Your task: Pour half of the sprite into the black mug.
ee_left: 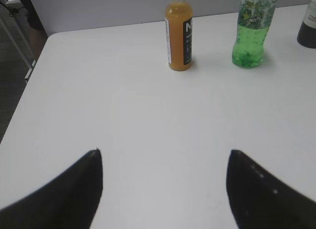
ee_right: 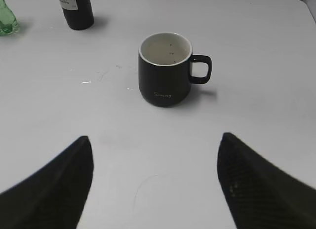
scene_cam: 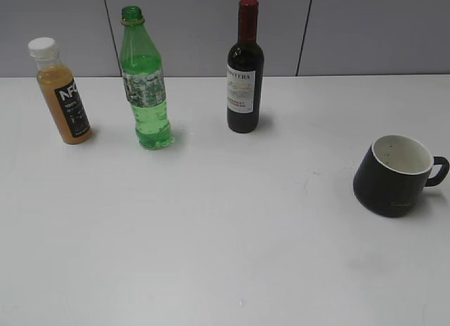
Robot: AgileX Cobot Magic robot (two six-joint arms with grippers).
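White table [scene_cam: 225, 256] | exterior: no gripper | wrists: both grippers spread

Three bottles stand on the white table [scene_cam: 211, 256]: one orange juice bottle [scene_cam: 62, 92] at ten o'clock, one green sprite bottle [scene_cam: 145, 83] at eleven o'clock, and one dark wine bottle [scene_cam: 245, 69] at twelve o'clock. One black mug [scene_cam: 392, 173] sits at three o'clock. That makes four containers in all.
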